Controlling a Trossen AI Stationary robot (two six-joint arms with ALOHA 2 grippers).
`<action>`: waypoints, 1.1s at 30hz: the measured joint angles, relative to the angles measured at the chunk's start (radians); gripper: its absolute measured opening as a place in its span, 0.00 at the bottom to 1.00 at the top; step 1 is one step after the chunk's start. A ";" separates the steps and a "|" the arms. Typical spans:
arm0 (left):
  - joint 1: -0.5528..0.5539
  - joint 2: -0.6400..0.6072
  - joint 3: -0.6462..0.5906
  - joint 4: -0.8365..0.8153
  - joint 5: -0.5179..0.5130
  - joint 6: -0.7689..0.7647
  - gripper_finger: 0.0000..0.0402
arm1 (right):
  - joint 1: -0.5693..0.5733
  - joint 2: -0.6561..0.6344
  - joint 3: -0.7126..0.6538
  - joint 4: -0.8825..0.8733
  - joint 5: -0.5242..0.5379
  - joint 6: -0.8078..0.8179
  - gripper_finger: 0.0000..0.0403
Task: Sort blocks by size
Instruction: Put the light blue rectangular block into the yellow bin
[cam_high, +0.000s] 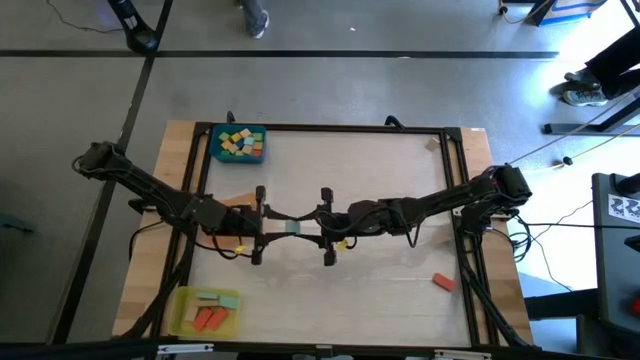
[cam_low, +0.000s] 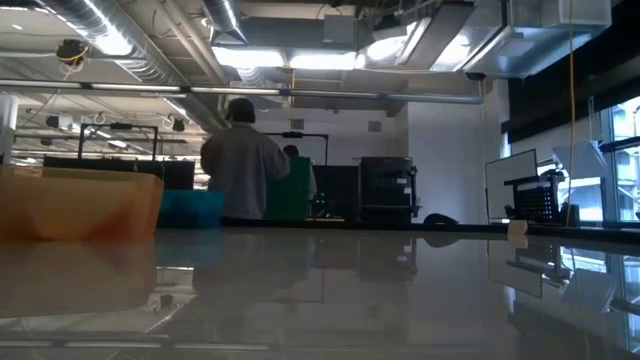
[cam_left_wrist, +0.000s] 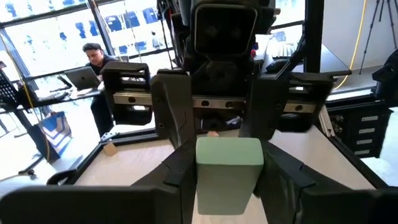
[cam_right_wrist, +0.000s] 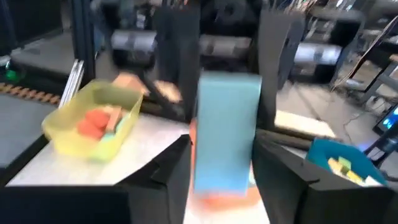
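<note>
Both arms meet at mid-worktop (cam_high: 380, 160). The high view shows the left gripper (cam_high: 268, 226) and right gripper (cam_high: 318, 226) facing each other across a teal-green block (cam_high: 292, 228) held between them, off the surface.

Left wrist view: the block (cam_left_wrist: 229, 174) sits between that arm's own fingers (cam_left_wrist: 177, 174), which press its two sides; the right gripper's body (cam_left_wrist: 217, 68) stands directly behind it. Right wrist view: the same block (cam_right_wrist: 227, 130) appears as a long bar standing between the right fingers (cam_right_wrist: 177, 168), which flank it closely; whether they still touch it I cannot tell.

The block's long axis runs across the line joining the two grippers, as far as the wrist views show; the high view is too small to confirm.

The high view gives the trays: blue tray (cam_high: 238, 143) with small blocks at the far left corner, yellow tray (cam_high: 203, 311) with orange and green blocks at the near left, one orange block (cam_high: 444, 283) loose at the near right.

Low view: neither gripper visible; an orange tray (cam_low: 80, 205) at the left, a person (cam_low: 243, 165) beyond the worktop.
</note>
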 joint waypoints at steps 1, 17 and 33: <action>-0.004 -0.012 0.000 -0.015 -0.002 -0.005 0.29 | 0.001 -0.007 0.000 -0.027 -0.002 0.000 0.40; -0.166 -0.237 0.041 -0.672 -0.021 -0.346 0.31 | 0.003 -0.129 -0.001 -0.545 -0.143 0.277 0.56; -0.487 -0.045 0.214 -1.120 0.163 -1.050 0.30 | 0.003 -0.124 -0.002 -0.681 -0.142 0.368 0.56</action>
